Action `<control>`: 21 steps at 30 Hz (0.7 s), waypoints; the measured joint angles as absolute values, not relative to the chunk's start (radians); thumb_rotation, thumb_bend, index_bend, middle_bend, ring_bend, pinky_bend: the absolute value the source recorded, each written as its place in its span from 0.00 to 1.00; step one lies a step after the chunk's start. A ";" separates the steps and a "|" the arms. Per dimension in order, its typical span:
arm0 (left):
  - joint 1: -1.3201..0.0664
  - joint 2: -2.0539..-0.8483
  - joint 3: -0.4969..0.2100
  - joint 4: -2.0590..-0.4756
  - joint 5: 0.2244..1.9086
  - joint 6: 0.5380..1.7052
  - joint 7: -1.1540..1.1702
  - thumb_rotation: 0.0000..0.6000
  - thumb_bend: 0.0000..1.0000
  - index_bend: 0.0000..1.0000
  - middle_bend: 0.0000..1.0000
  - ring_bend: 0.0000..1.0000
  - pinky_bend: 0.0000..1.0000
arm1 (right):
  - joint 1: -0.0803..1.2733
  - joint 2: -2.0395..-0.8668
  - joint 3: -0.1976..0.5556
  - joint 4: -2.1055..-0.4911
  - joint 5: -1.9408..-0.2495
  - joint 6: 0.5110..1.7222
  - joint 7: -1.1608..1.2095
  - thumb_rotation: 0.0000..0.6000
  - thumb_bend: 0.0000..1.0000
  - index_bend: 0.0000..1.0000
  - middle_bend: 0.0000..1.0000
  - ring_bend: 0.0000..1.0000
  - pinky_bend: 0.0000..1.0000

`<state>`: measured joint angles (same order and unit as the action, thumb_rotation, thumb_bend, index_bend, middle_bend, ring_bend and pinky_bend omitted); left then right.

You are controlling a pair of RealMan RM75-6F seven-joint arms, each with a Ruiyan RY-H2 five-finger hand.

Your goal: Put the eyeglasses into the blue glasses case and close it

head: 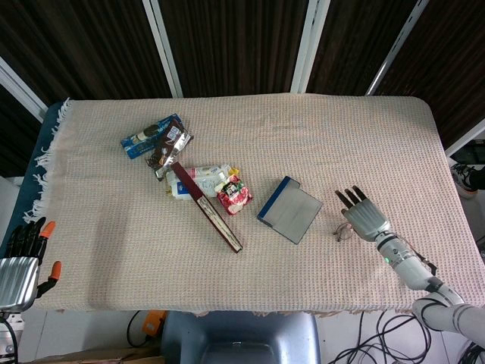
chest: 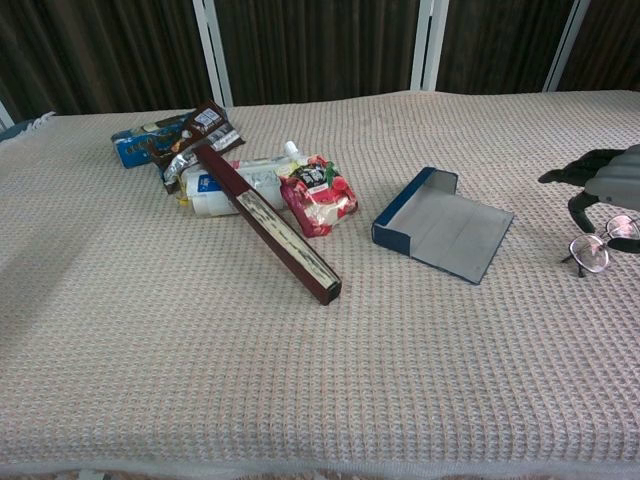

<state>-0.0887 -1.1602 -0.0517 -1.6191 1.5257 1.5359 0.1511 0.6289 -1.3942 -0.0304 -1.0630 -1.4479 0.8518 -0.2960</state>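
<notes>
Rough waffle-weave cloth; glossy snack wrappers — thin metal-rimmed eyeglasses

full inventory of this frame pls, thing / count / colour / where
eyeglasses: 1, thin dark frame, right side of the table, under the right hand
glasses case: 1, blue with grey inside, open, table centre-right
long box: 1, dark red, left of the case, leaning on the snacks
red snack pouch: 1, red, beside the box
white packet: 1, white and blue, behind the box
brown wrapper: 1, brown, far left of the pile
blue packet: 1, blue, under the brown wrapper
tablecloth: 1, beige waffle weave, covers the table
left hand: black and orange fingers, off the table's left edge, holds nothing
right hand: fingers spread, over the eyeglasses
</notes>
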 measured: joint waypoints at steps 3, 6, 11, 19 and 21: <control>-0.089 -1.160 -0.052 -1.618 1.526 1.536 0.150 1.00 0.42 0.00 0.00 0.00 0.05 | 0.629 -1.397 -0.030 -1.058 -1.447 0.848 -0.300 1.00 0.51 0.62 0.01 0.00 0.00; -0.089 -1.160 -0.051 -1.618 1.526 1.534 0.150 1.00 0.42 0.00 0.00 0.00 0.05 | 0.630 -1.403 -0.029 -1.051 -1.446 0.842 -0.301 1.00 0.51 0.65 0.02 0.00 0.00; -0.089 -1.160 -0.052 -1.617 1.525 1.535 0.148 1.00 0.42 0.00 0.00 0.00 0.05 | 0.631 -1.417 -0.028 -1.032 -1.448 0.840 -0.300 1.00 0.52 0.70 0.04 0.00 0.00; -0.091 -1.160 -0.052 -1.616 1.522 1.530 0.148 1.00 0.42 0.00 0.00 0.00 0.05 | 0.632 -1.425 -0.021 -1.019 -1.451 0.846 -0.301 1.00 0.56 0.72 0.05 0.00 0.00; -0.092 -1.160 -0.053 -1.616 1.521 1.529 0.147 1.00 0.42 0.00 0.00 0.00 0.05 | 0.633 -1.424 -0.019 -1.022 -1.451 0.848 -0.303 1.00 0.56 0.72 0.05 0.00 0.00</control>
<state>-0.0917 -1.1595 -0.0528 -1.6159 1.5213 1.5289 0.1465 0.6329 -1.4236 -0.0187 -1.0222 -1.4509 0.8475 -0.3032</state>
